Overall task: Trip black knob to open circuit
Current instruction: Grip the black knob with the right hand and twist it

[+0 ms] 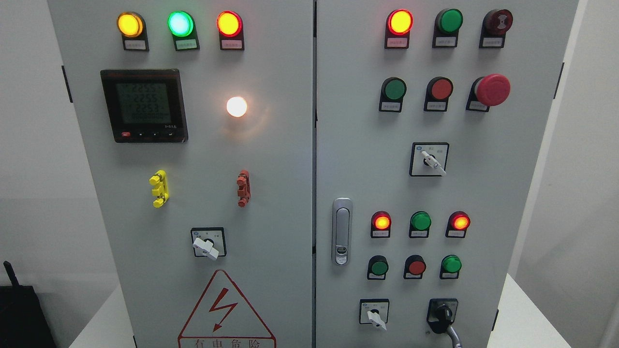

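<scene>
Head view. A grey metal two-door control cabinet (290, 145) fills the frame. The landmark for all positions is the silver door latch handle (342, 231) on the right door, close to the centre seam.

The black rotary knob (442, 314) sits in a black square mount, below and to the right of the latch handle, near the bottom edge of the right door. A grey cable or lever (453, 337) runs down from the knob and out of frame. To the left of the knob, almost directly below the latch handle, is a white selector switch (375, 316) on a white plate.

Right of the latch handle is a row of 3 round indicator lamps; the 2 outer red lamps (381, 222) are lit. Left of the latch handle, on the left door, is another white selector switch (207, 246) above a red warning triangle (225, 311).

No robot hand or arm appears in this view, so the state of the fingers cannot be told.
</scene>
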`<action>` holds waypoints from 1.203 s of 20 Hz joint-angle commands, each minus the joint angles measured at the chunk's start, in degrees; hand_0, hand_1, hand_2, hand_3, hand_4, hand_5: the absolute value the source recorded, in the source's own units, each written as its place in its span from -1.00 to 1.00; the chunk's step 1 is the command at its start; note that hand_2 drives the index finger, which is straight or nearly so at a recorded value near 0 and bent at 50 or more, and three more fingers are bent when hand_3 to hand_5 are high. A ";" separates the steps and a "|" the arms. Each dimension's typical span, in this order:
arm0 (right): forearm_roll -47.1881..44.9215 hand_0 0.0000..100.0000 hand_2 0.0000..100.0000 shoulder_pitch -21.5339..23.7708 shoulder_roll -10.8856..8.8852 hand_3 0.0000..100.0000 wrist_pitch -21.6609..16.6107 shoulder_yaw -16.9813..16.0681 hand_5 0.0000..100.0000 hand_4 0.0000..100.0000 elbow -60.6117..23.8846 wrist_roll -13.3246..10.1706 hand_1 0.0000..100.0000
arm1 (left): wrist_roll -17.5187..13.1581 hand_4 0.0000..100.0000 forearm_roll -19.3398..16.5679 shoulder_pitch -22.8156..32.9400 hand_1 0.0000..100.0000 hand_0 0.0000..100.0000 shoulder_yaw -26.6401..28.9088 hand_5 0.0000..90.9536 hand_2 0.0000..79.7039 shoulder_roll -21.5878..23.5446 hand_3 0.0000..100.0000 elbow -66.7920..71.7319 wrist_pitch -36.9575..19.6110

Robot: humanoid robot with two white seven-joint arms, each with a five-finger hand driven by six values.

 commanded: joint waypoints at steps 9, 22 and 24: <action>0.39 0.87 -1.00 -1.50 0.08 1.00 -0.41 2.95 0.88 1.00 -1.49 1.06 0.93 | 0.01 -1.00 0.14 -0.14 -0.22 -0.76 0.07 -1.00 -1.00 -0.09 -1.00 -0.01 -0.08; 0.48 0.87 -1.00 -1.67 0.17 1.00 -0.41 4.01 0.88 1.00 -1.66 1.06 0.92 | 0.01 -1.00 0.14 -0.14 -0.22 -0.76 0.07 -1.00 -1.00 -0.09 -1.00 -0.01 -0.08; 0.48 0.87 -1.00 -1.76 0.17 1.00 -0.41 4.01 0.88 1.00 -1.66 1.06 0.92 | 0.01 -1.00 0.14 -0.14 -0.22 -0.76 0.07 -1.00 -1.00 -0.09 -1.00 -0.01 -0.08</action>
